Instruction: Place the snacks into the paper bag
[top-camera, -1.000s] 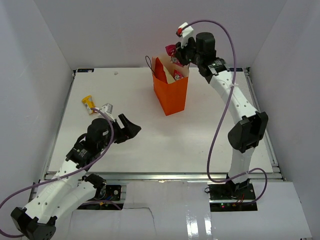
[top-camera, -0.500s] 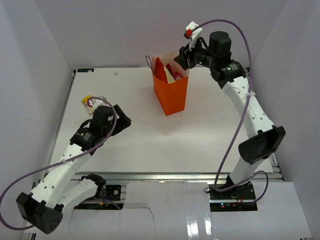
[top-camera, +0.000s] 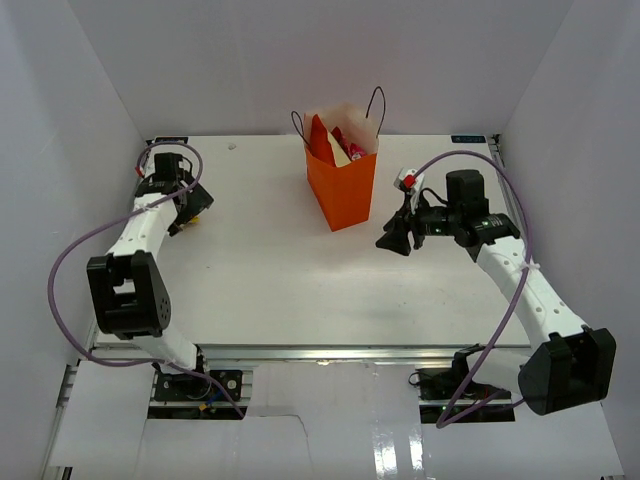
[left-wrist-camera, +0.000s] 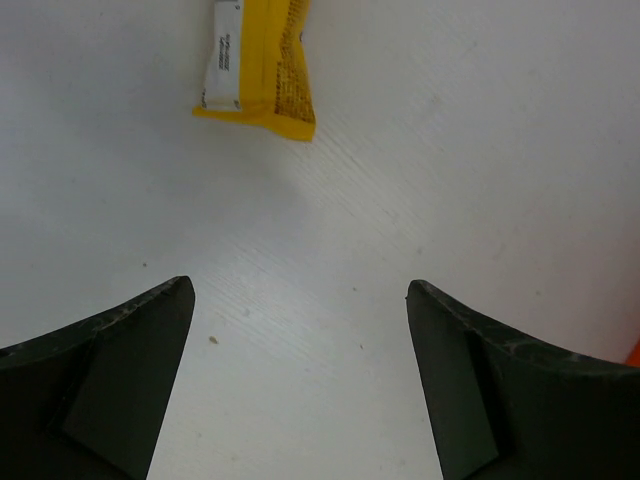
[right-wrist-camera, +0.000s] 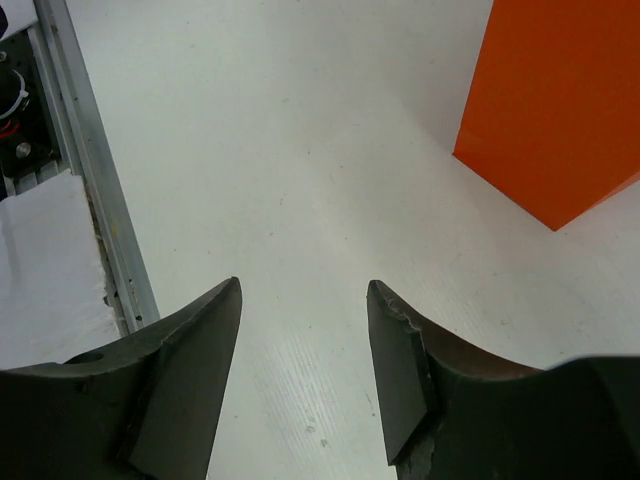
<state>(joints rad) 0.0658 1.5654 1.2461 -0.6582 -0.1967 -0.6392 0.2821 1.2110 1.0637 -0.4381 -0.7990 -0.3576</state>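
The orange paper bag (top-camera: 342, 190) stands upright at the back middle of the table, with red and pink packets (top-camera: 347, 143) showing in its mouth. Only its orange wall shows in the right wrist view (right-wrist-camera: 555, 110). A yellow packet (left-wrist-camera: 256, 62) lies flat on the table at the far left, mostly hidden behind the left arm in the top view (top-camera: 205, 199). My left gripper (left-wrist-camera: 300, 300) is open and empty just short of the yellow packet, also visible in the top view (top-camera: 188, 212). My right gripper (top-camera: 390, 240) is open and empty, well above the table right of the bag (right-wrist-camera: 303, 290).
White walls close in the table on the left, back and right. The metal rail (right-wrist-camera: 90, 180) runs along the table's near edge. The bag's black cord handles (top-camera: 378, 100) stick up above its rim.
My right gripper let go of a pink packet over the bag and came partway down, right of it. My left arm swung to the far left, up to the yellow packet.
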